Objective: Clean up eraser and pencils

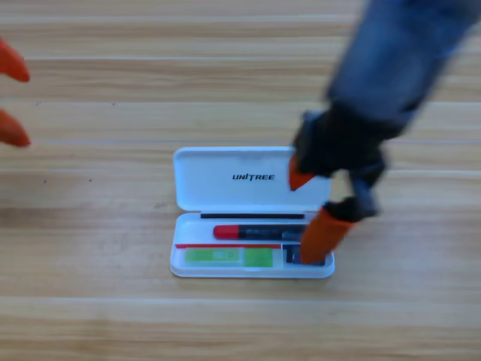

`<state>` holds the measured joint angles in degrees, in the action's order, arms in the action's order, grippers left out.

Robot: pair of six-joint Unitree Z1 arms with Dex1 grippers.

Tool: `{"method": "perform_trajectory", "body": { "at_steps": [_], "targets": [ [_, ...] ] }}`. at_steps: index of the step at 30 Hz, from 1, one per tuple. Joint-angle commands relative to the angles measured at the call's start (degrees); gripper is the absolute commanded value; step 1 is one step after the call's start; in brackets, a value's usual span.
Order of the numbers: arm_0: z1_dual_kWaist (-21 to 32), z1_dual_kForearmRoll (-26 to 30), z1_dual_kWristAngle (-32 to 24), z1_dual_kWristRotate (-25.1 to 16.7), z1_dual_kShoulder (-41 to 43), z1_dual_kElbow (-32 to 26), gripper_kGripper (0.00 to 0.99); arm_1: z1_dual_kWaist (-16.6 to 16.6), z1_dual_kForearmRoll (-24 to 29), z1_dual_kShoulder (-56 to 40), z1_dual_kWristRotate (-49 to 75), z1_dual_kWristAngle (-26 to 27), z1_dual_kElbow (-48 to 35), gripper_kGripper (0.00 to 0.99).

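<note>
You are seeing the white case (197, 169) lying open, the red-capped marker (244, 232) and flat green item (225, 256) inside, the eraser (291, 256) in its right corner; your right gripper (310, 207), jaws spread, is hovering there; left gripper (11, 101) waiting at the edge; apparently only closing is remaining

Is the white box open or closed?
Open. The white case's lid lies flipped back flat on the table, so you can see the red-capped marker, flat green item and eraser inside the tray.
</note>
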<state>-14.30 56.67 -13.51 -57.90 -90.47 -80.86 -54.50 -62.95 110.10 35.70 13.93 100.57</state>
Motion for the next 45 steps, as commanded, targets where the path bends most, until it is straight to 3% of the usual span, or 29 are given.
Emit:
{"method": "perform_trajectory", "body": {
  "at_steps": [1, 6, 8, 11, 16, 23, 35, 45],
  "targets": [
    [3.2, -0.5, -3.1, -0.4, -11.8, -7.3, 0.856, 1.0, 11.5, -18.6, -4.8, 2.6, -13.4, 0.930],
    [3.4, -0.2, -6.6, -0.6, -24.1, -19.3, 0.594, 2.7, 15.5, -28.3, -7.8, 8.1, -21.3, 0.930],
    [3.5, -0.2, -8.7, -1.1, -28.8, -23.9, 0.407, 3.3, 17.1, -30.7, -8.5, 9.5, -23.8, 0.930],
    [3.4, -0.2, -14.4, -3.2, -35.4, -29.2, 0.014, 3.4, 19.0, -32.3, -8.9, 10.8, -27.0, 0.930],
    [3.3, 0.4, -19.8, -2.7, -43.7, -33.4, 0.000, 3.4, 19.4, -32.4, -9.0, 12.8, -27.8, 0.930],
    [2.5, 2.5, -25.5, -3.7, -49.5, -33.1, 0.000, 3.4, 19.4, -32.4, -9.2, 13.6, -28.1, 0.930],
    [-0.6, 5.6, -30.1, -4.2, -51.0, -33.4, 0.000, 3.4, 19.9, -33.5, -9.3, 14.0, -28.9, 0.930],
    [-4.0, 8.6, -30.6, -4.5, -49.8, -33.4, 0.000, 3.3, 20.1, -33.5, -9.4, 14.0, -29.3, 0.930]
  ]
}}
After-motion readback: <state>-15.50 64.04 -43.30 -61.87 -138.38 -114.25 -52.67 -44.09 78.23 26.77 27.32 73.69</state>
